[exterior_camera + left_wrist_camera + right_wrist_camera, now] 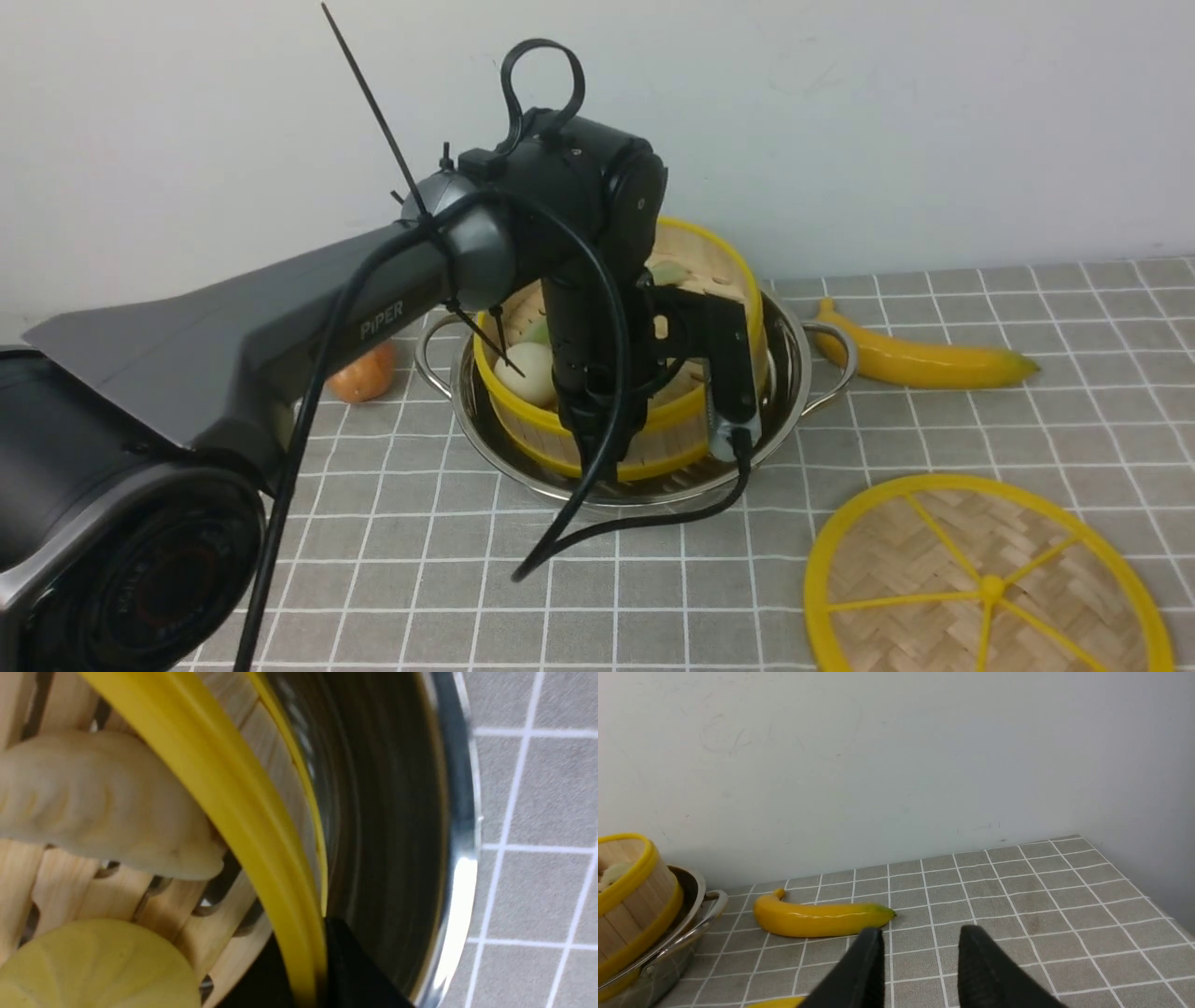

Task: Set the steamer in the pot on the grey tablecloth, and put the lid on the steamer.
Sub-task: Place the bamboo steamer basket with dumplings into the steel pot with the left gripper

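The bamboo steamer (719, 261) sits tilted inside the steel pot (798, 359) on the grey tablecloth (1074, 392), its far side raised. Dumplings lie on its slatted floor. My left gripper (597, 439) reaches down over it and is shut on the near yellow rim. In the left wrist view the steamer rim (224, 788) runs between the black fingers (359, 975), next to the pot wall (458, 812). The woven lid (980, 579) lies flat at the front right. My right gripper (920, 952) hovers open over the cloth, holding nothing.
A yellow banana (920, 359) lies right of the pot, also seen as the banana (817, 917) just beyond my right fingers. An orange fruit (364, 373) sits left of the pot. A white wall closes the back.
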`<state>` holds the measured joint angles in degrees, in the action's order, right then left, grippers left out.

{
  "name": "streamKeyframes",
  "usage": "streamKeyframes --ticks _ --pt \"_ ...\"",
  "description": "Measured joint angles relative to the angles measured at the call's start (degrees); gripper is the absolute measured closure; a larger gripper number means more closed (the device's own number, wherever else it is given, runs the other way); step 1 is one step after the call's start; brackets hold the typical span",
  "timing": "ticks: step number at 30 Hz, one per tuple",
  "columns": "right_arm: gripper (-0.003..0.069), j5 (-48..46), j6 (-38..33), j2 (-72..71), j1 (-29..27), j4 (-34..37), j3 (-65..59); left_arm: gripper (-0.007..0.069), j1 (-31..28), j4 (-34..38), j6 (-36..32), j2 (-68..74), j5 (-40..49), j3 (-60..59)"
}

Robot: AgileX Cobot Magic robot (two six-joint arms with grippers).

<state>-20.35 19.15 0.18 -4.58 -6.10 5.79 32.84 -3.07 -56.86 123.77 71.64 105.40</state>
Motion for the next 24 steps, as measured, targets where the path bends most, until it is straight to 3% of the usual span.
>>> streamKeyframes --ticks 24 --pt "0.0414 0.00 -0.10 0.00 0.00 0.00 0.00 0.0594 0.00 2.32 0.36 2.15 -0.05 0.00"
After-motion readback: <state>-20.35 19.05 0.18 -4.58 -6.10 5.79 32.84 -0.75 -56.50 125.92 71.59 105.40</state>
